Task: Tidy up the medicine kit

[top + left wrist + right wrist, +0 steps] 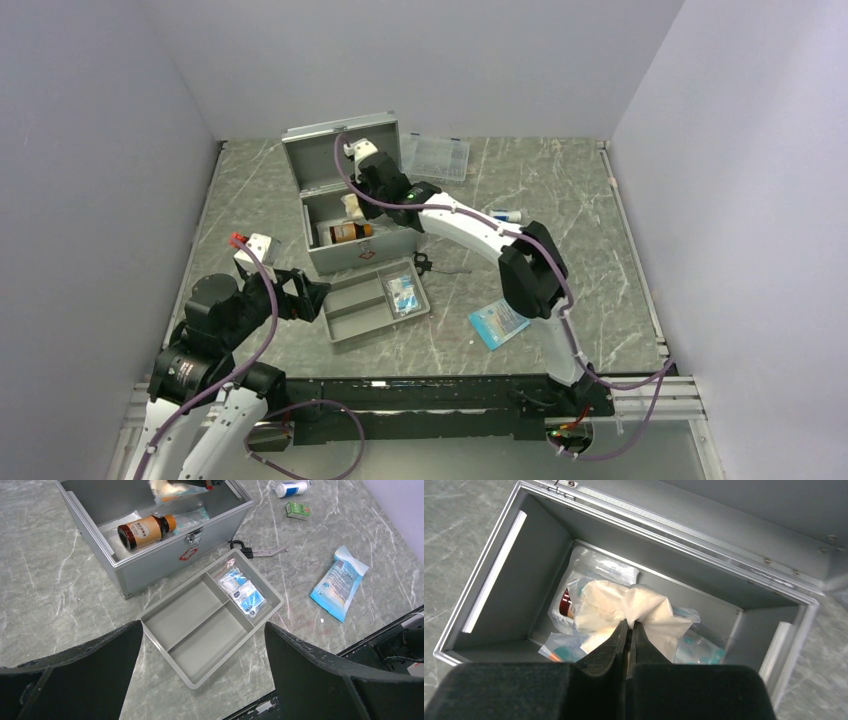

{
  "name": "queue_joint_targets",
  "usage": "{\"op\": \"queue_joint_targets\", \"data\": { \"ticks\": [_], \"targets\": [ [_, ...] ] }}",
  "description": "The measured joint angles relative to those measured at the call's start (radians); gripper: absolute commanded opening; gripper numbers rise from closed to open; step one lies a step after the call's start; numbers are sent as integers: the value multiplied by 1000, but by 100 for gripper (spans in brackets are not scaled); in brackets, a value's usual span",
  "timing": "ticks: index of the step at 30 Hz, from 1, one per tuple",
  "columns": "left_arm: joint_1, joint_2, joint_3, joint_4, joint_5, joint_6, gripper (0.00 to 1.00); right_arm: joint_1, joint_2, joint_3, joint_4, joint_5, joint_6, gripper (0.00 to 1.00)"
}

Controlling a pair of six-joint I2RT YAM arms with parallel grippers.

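The medicine kit [362, 255] [160, 567] [499, 575], a grey metal box, stands open with its lid upright. Inside it lie a brown bottle [350, 232] [145, 530] and clear sachets. My right gripper [353, 206] [629, 626] hangs inside the box, shut on a crumpled cream-white packet [624, 602]. My left gripper [316, 298] [203, 630] is open and holds nothing. It hovers over the near end of a shallow grey divided tray [360, 310] [195, 615] in front of the box. One tray compartment holds a blue-and-white sachet [403, 293] [242, 592].
A blue packet [497, 322] [339, 582] lies right of the tray. A black-handled tool [430, 265] [245, 547] lies by the box's front corner. A small white bottle [507, 214] [292, 487] and a green box [299, 510] are further right. A clear compartment case [435, 155] lies behind the box.
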Motion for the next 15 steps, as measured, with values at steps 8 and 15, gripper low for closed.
{"op": "queue_joint_targets", "data": {
  "ticks": [8,15],
  "targets": [
    [0,0,0,0,0,0,99,7,158,150,-29,-25,34,1],
    [0,0,0,0,0,0,99,11,195,158,-64,-29,60,35]
  ]
}}
